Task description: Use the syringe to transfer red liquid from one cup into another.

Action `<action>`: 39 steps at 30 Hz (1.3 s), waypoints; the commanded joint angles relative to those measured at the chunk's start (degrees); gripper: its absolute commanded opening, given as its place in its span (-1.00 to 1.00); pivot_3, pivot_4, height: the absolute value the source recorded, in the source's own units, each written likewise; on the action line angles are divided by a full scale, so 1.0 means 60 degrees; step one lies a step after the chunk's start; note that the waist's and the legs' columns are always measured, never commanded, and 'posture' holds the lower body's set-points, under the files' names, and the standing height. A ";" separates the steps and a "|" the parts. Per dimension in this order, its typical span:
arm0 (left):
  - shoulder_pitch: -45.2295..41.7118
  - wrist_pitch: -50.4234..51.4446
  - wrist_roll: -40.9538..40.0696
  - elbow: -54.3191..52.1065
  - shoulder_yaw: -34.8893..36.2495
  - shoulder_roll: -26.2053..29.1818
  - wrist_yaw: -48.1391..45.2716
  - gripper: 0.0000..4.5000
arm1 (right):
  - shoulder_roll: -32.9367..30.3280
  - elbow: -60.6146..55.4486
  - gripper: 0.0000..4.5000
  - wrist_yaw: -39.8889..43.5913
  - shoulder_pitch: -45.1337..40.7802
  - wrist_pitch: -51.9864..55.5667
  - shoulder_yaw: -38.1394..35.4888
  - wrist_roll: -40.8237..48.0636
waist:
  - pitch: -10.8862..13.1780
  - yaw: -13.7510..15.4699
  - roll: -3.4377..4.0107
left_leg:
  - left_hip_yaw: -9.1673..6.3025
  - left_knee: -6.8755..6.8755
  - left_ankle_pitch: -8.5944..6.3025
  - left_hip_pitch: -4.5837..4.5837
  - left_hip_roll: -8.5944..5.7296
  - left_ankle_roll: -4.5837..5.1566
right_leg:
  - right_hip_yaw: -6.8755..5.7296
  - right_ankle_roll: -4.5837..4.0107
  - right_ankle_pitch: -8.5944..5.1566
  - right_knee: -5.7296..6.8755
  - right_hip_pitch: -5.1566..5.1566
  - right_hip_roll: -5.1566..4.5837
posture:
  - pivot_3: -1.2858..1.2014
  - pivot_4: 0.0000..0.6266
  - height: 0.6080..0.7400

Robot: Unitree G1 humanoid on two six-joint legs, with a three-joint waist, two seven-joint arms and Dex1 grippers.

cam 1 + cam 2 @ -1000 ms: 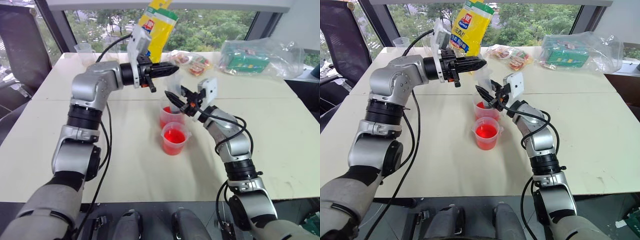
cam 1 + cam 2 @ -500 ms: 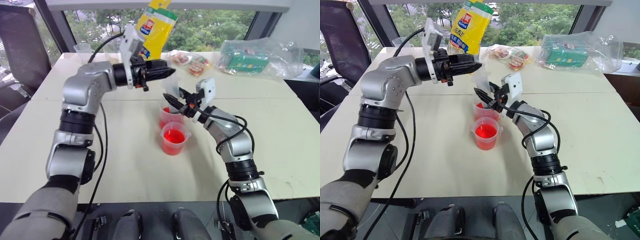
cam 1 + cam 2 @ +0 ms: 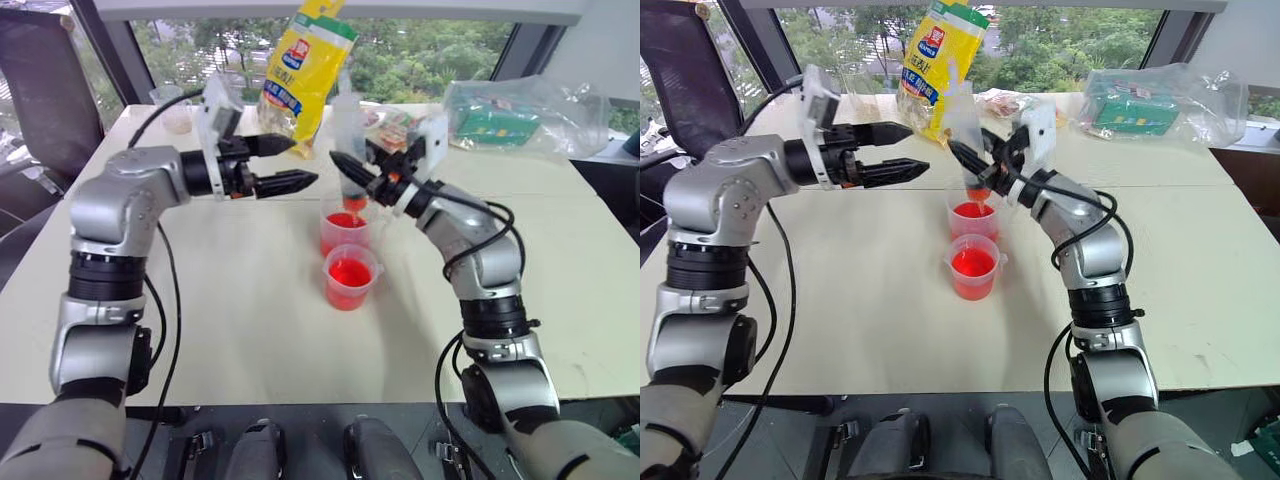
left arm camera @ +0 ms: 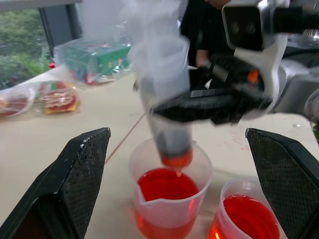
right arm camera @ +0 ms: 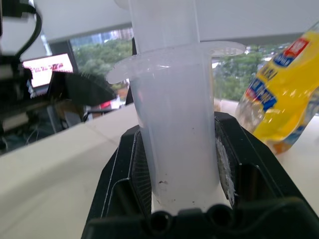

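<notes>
Syringe [image 3: 349, 150] lifted (dripping, seemingly), left end effector [image 3: 290, 164] withdrawn

No wording can be read with certainty. A blue and red brand patch with white lettering is printed on the yellow bag [image 3: 940, 55], but its characters are too small to be made out.
</notes>
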 commanded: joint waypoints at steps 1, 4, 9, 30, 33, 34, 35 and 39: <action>-0.0201 0.0101 -0.0294 -0.0314 0.0506 0.0349 0.0112 0.99 | -0.0325 -0.1852 -0.39 0.0158 -0.0130 0.1266 -0.0621 0.1644 | 0.0000 0.0015 0.0000 | -0.0004 0.0000 0.0000 -0.0002 0.0000 0.0000 | -0.0003 0.0000 0.0000 -0.0001 0.0000 -0.0002 | 0.03 -0.52 1.00; -0.0357 0.0153 -0.0387 -0.0313 0.0546 0.0498 0.0138 0.99 | -0.0579 -0.3077 -0.39 0.0148 0.0472 0.2135 -0.0664 0.2528 | 0.0000 0.0025 0.0000 | -0.0006 -0.0002 -0.0002 -0.0004 0.0000 0.0003 | -0.0005 0.0000 0.0000 -0.0005 0.0002 -0.0004 | 0.03 -0.52 1.00; -0.0597 0.0251 -0.0549 -0.0324 0.0533 0.0504 0.0124 0.99 | -0.0683 -0.3823 -0.39 -0.0063 0.1558 0.2238 -0.0303 0.2521 | -0.0001 0.0020 -0.0001 | -0.0010 0.0001 -0.0003 -0.0005 -0.0006 0.0006 | -0.0008 0.0000 0.0000 -0.0017 0.0012 -0.0005 | 0.03 -0.52 1.00; -0.1338 0.0002 -0.0712 0.0532 0.0053 -0.0964 0.0124 0.99 | -0.0795 -0.3975 -0.39 -0.0127 0.2893 0.1486 0.0566 0.1645 | 0.0000 0.0005 -0.0001 | -0.0011 0.0000 -0.0003 -0.0005 -0.0002 0.0005 | -0.0008 0.0000 0.0000 -0.0022 0.0011 0.0011 | 0.03 -0.52 1.00; -0.1328 -0.0078 -0.0703 0.0584 -0.0078 -0.1150 0.0007 0.76 | -0.0839 -0.3986 -0.39 -0.0128 0.2885 0.1479 0.0605 0.1649 | 0.0000 0.0016 -0.0001 | -0.0011 0.0001 -0.0003 -0.0005 -0.0002 0.0005 | -0.0007 0.0000 0.0000 -0.0022 0.0011 0.0010 | 0.03 -0.52 1.00; -0.1335 -0.0048 -0.0764 0.0593 -0.0077 -0.1221 -0.0036 0.62 | -0.0856 -0.3995 -0.39 -0.0128 0.2879 0.1485 0.0619 0.1653 | 0.0000 0.0021 -0.0001 | -0.0011 0.0001 -0.0003 -0.0005 -0.0002 0.0005 | -0.0007 0.0000 0.0000 -0.0022 0.0012 0.0010 | 0.03 -0.52 1.00; -0.1348 -0.0006 -0.0828 0.0594 -0.0069 -0.1277 -0.0098 0.38 | -0.0869 -0.4000 -0.39 -0.0129 0.2874 0.1487 0.0625 0.1661 | 0.0000 0.0023 -0.0001 | -0.0011 0.0001 -0.0003 -0.0005 -0.0003 0.0005 | -0.0007 0.0000 0.0000 -0.0022 0.0011 0.0010 | 0.03 -0.52 1.00; -0.1328 0.0140 -0.0935 0.0472 -0.0108 -0.1377 -0.0320 -0.43 | -0.0904 -0.4033 -0.39 -0.0131 0.2872 0.1502 0.0652 0.1698 | -0.0001 0.0023 -0.0001 | -0.0011 0.0001 -0.0002 -0.0006 -0.0003 0.0005 | -0.0007 0.0000 0.0000 -0.0024 0.0012 0.0009 | 0.03 -0.52 1.00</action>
